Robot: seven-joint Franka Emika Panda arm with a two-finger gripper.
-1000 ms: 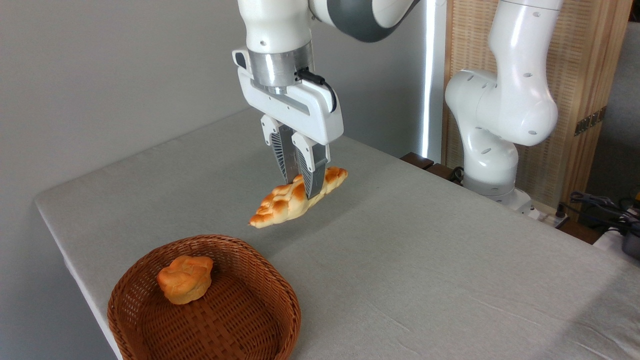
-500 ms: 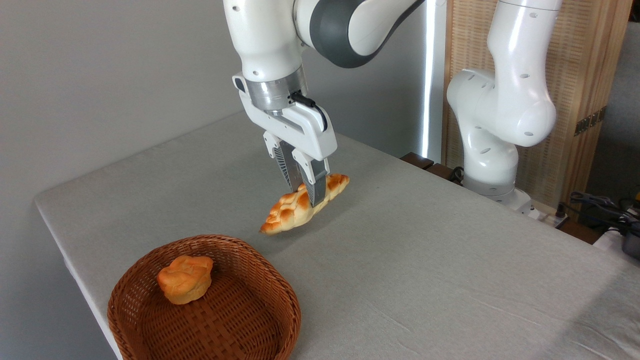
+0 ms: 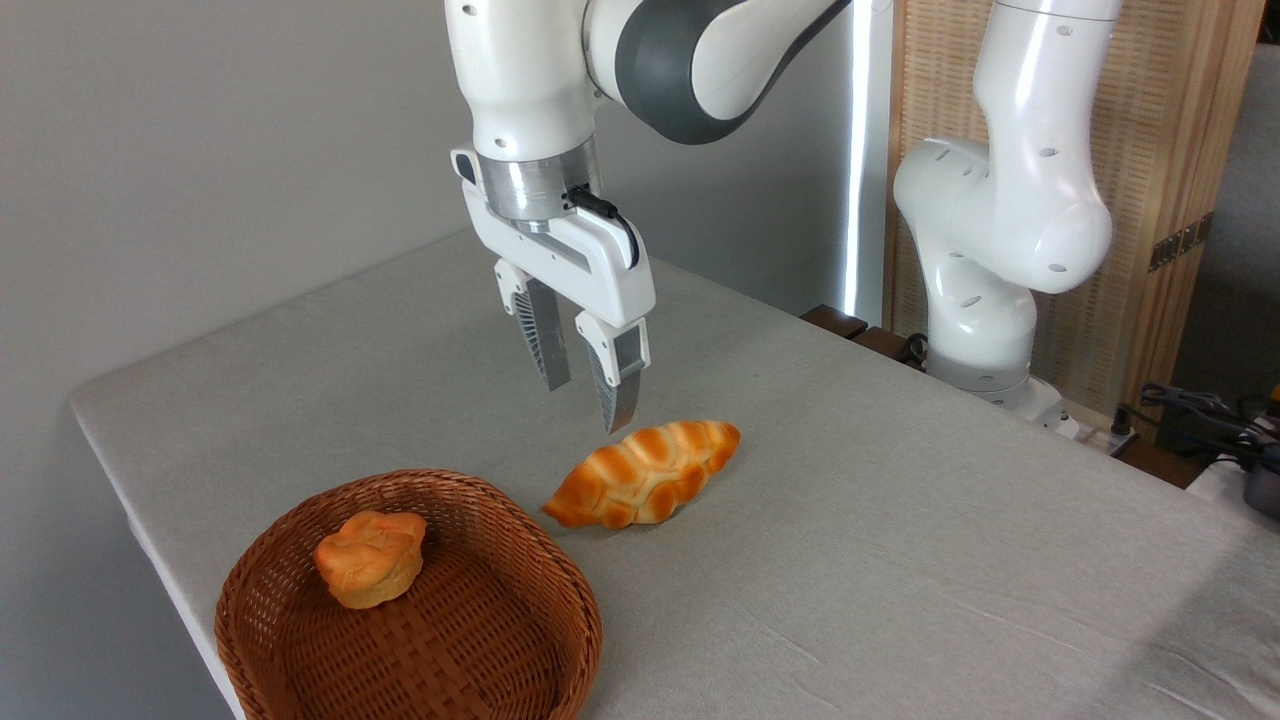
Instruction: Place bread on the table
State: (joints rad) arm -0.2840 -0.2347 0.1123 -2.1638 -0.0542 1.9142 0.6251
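basket (image 3: pixel 400 640) with bun (image 3: pixel 370 558) below-left of our gripper | bread (image 3: pixel 643 473) lies free on table (image 3: pixel 900 520), just below and right of fingertips | gripper (image 3: pixel 585 400) parted, empty, above the loaf | risk: we dip while retreating, fingertip nudges bread

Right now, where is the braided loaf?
The braided loaf lies flat on the grey table, just right of the wicker basket rim and below the open gripper, which is clear of it.
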